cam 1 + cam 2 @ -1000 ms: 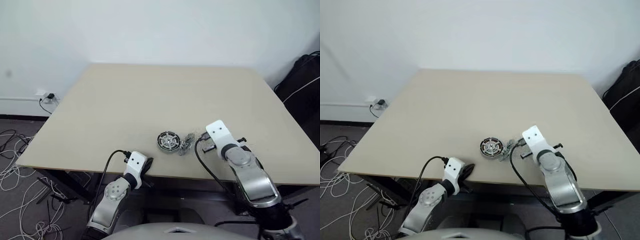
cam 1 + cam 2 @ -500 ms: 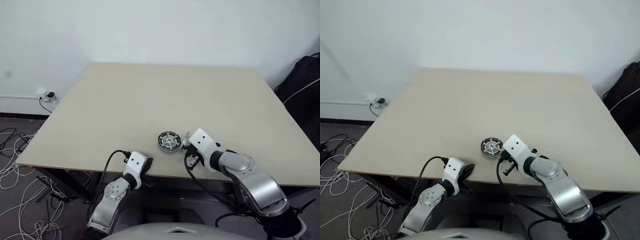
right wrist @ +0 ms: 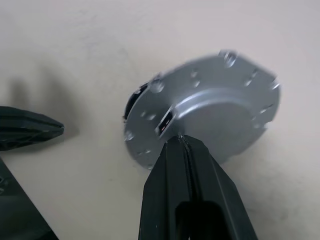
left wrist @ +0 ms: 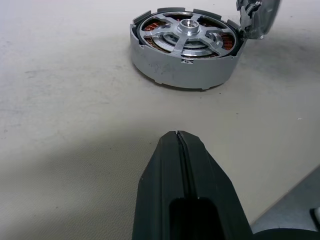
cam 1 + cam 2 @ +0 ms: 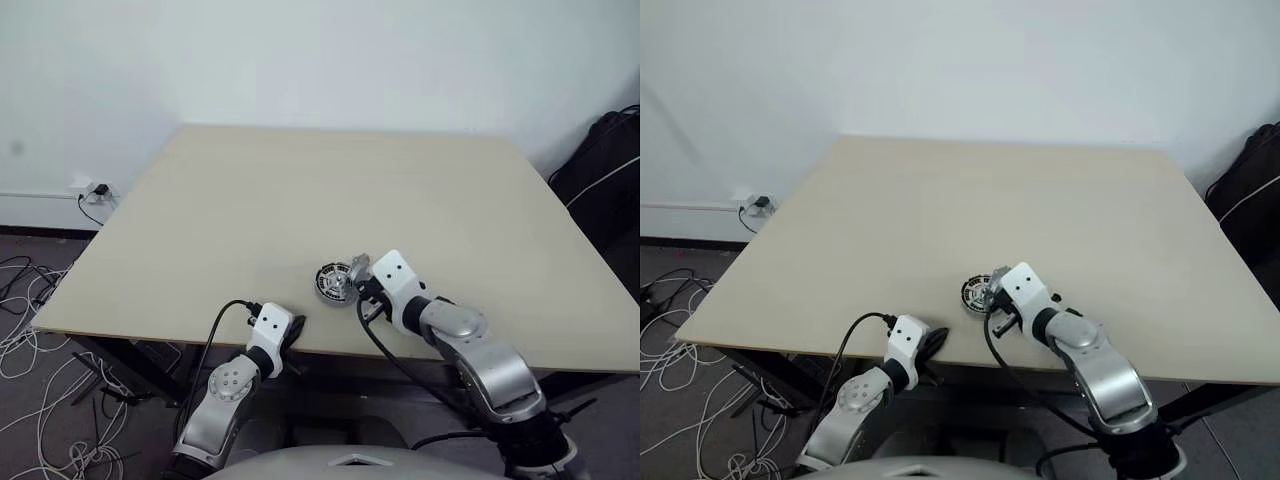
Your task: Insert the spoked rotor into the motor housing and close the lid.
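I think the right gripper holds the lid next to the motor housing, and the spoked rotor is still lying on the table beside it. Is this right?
Not quite. The spoked rotor already sits inside the motor housing, as the left wrist view shows. The right gripper does hold the lid next to it.

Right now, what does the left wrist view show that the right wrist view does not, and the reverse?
Left wrist view: the motor housing with the spoked rotor seated inside, over copper windings. Right wrist view: the right gripper shut on the lid, whose smooth face is toward the camera. Both: the tilted lid, the shut left gripper and the table.
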Motion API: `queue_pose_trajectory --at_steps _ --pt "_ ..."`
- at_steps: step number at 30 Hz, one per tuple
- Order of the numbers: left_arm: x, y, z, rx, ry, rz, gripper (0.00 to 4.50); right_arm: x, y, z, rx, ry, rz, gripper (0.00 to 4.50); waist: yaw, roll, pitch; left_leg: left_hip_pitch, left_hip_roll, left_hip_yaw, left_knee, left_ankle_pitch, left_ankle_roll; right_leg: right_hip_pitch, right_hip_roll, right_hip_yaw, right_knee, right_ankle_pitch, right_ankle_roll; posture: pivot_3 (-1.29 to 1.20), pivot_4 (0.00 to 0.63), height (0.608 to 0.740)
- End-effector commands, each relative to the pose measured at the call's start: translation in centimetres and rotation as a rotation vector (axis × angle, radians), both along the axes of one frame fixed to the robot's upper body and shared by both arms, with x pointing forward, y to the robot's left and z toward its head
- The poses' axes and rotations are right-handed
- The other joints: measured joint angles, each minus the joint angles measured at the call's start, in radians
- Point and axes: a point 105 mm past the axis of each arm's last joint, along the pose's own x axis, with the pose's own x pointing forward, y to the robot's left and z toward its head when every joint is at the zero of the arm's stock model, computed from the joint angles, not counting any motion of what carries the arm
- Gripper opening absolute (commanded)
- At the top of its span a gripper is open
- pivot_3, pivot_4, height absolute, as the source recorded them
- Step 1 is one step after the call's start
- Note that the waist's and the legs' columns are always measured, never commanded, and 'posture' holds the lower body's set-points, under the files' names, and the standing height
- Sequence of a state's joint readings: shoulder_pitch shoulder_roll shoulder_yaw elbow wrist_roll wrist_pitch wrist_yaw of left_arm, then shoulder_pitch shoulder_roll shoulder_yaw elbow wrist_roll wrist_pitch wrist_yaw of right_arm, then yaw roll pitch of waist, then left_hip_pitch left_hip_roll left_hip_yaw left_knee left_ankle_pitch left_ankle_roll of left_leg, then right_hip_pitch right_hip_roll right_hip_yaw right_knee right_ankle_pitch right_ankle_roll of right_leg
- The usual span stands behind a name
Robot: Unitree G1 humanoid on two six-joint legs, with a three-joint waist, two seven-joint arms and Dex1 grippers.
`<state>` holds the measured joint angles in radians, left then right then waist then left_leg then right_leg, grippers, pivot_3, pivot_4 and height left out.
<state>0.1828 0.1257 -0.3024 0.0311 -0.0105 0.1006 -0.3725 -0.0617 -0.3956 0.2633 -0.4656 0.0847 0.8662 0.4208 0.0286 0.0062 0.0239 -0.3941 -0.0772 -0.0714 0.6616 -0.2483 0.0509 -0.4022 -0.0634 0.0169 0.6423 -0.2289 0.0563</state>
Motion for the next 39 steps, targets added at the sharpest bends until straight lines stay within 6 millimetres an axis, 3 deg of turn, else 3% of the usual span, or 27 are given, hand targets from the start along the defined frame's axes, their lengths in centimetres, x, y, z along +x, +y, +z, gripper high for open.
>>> queue_pose_trajectory --at_steps 1,9,14,18,23,27,30,33,39 --pt "0.6 -0.3 1.2 -0.009 -0.052 -0.016 0.00 0.7 1.1 0.5 0.024 -0.049 0.022 0.01 0.000 0.000 0.000 0.000 0.000 0.000 0.000 0.000 0.000 0.000 0.000 0.000 0.000 0.000 0.000 0.00 0.000 0.740" --pt "0.5 -0.3 1.3 -0.010 -0.051 -0.021 0.00 1.8 3.0 -0.5 0.070 -0.047 0.023 0.01 0.000 0.000 0.000 0.000 0.000 0.000 0.000 0.000 0.000 0.000 0.000 0.000 0.000 0.000 0.000 0.00 0.000 0.740" --pt "0.4 -0.3 1.2 -0.010 -0.050 -0.017 0.00 2.7 3.1 -1.0 0.077 -0.044 -0.004 0.01 -0.001 0.001 0.000 0.000 0.000 0.000 0.000 0.000 0.000 0.000 0.001 0.000 0.000 0.000 0.000 0.00 0.000 0.740" --pt "0.3 -0.1 1.2 -0.009 -0.049 -0.004 0.00 0.4 4.1 -1.0 0.091 0.036 0.157 0.01 0.000 0.001 0.000 0.000 0.000 0.000 0.000 0.000 0.000 0.000 0.001 0.000 0.000 0.000 0.000 0.00 0.000 0.740" --pt "0.2 0.0 1.2 -0.011 -0.046 0.001 0.00 -3.1 4.9 1.3 0.211 0.069 0.365 0.01 0.001 0.001 0.000 0.000 0.000 0.000 -0.001 0.000 0.000 0.000 0.000 0.000 0.000 0.000 -0.001 0.00 0.000 0.740" --pt "0.2 0.0 1.2 -0.012 -0.042 -0.001 0.00 -3.7 5.1 4.7 0.395 -0.024 0.393 0.01 -0.001 0.001 0.000 0.000 0.000 -0.001 -0.001 0.000 0.000 0.000 0.000 0.000 0.000 -0.001 0.000 0.00 0.000 0.740" --pt "0.3 -0.1 1.2 -0.014 -0.040 -0.008 0.00 -2.2 4.0 6.1 0.471 -0.139 0.259 0.01 -0.001 0.001 0.001 0.000 0.000 -0.001 0.000 0.000 0.000 0.001 0.000 -0.001 0.000 0.000 0.000 0.00 0.000 0.740" --pt "0.4 -0.2 1.2 -0.015 -0.039 -0.013 0.00 -0.7 3.0 6.0 0.442 -0.227 0.127 0.01 0.000 0.001 0.001 0.000 0.000 -0.001 0.000 0.000 0.000 0.001 -0.001 0.000 0.000 0.000 0.001 0.00 0.000 0.740" --pt "0.5 -0.4 1.1 -0.015 -0.035 -0.025 0.00 1.0 1.6 3.3 0.338 -0.272 -0.019 0.01 0.002 0.001 0.000 0.000 0.000 -0.001 -0.001 0.000 0.000 0.000 0.000 -0.001 0.000 0.000 0.000 0.00 0.000 0.740"
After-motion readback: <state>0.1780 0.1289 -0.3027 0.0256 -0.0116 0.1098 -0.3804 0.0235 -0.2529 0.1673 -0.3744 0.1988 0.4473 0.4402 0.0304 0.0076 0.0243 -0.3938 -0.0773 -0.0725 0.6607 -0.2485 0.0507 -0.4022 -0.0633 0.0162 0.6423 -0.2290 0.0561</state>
